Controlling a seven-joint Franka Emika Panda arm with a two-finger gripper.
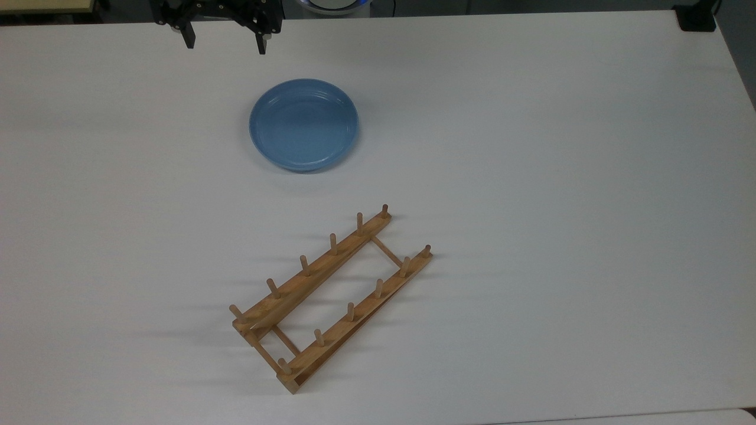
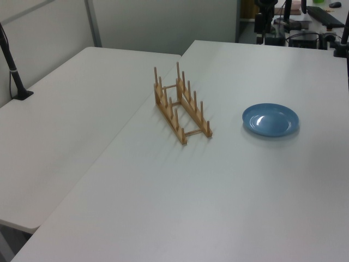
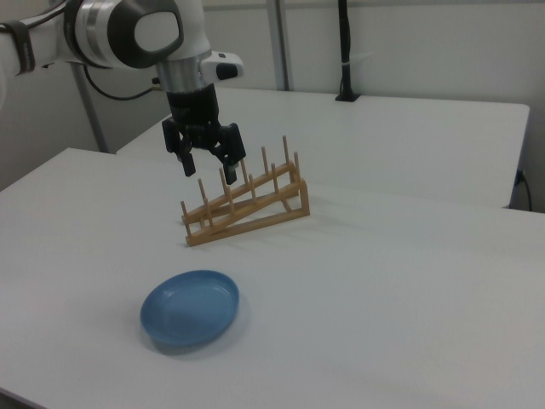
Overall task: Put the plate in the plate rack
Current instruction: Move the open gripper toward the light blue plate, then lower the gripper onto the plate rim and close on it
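the gripper [image 3: 207,161] hangs pointing straight down, jaws spread wide and holding nothing. the plate [image 3: 190,308] lies flat on the table [image 3: 409,281] below them, the plate rack [image 3: 247,207] beyond.

Top view high above my worktop [image 1: 531,177], looking down, left view and right view oblique from opposite sides, all sharing plate rack [image 1: 331,298] and plate [image 1: 303,124].

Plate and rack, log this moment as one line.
plate: flat on table, untouched | rack: empty, apart from plate | gripper: open, holding nothing, raised above table
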